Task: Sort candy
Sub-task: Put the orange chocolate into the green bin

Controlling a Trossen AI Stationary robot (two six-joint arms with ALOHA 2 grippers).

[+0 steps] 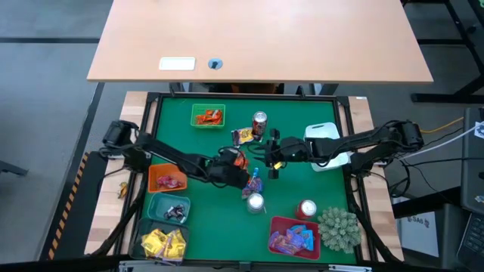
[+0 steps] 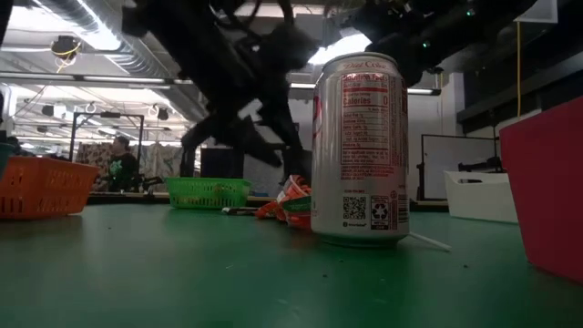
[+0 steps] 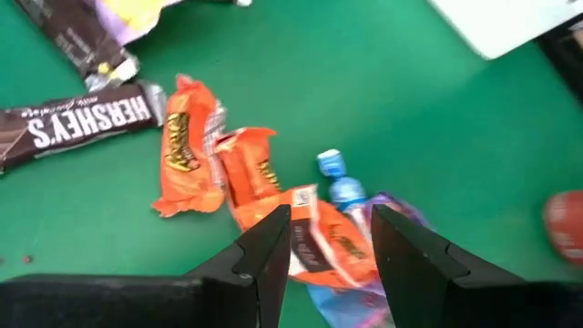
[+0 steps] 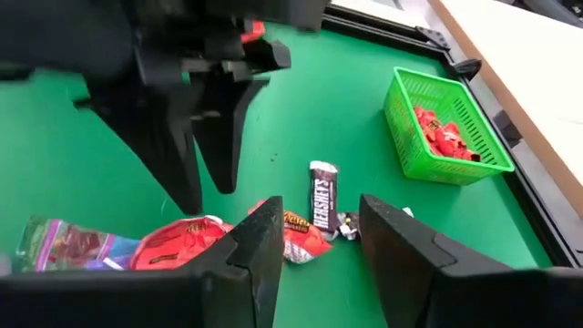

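Loose candy lies mid-table: orange packets (image 3: 196,146), a dark Hershey's bar (image 3: 77,123) and blue and purple wrappers (image 3: 342,187). My left gripper (image 3: 332,251) hangs open over the orange packets, one finger on either side of a packet (image 3: 328,241); whether it touches, I cannot tell. The right wrist view shows it (image 4: 205,178) pointing down just above them (image 4: 178,246). My right gripper (image 4: 319,246) is open and holds nothing, off to the pile's right (image 1: 268,155), with the Hershey's bar (image 4: 323,196) ahead of it.
Sorted candy fills a green basket (image 1: 208,115), an orange one (image 1: 168,179), a teal one (image 1: 170,208), a yellow-filled one (image 1: 162,244) and a red one (image 1: 295,236). Drink cans (image 1: 259,121) (image 1: 255,202) (image 1: 306,209), a white bin (image 1: 325,143) and a spiky plant (image 1: 338,229) stand around.
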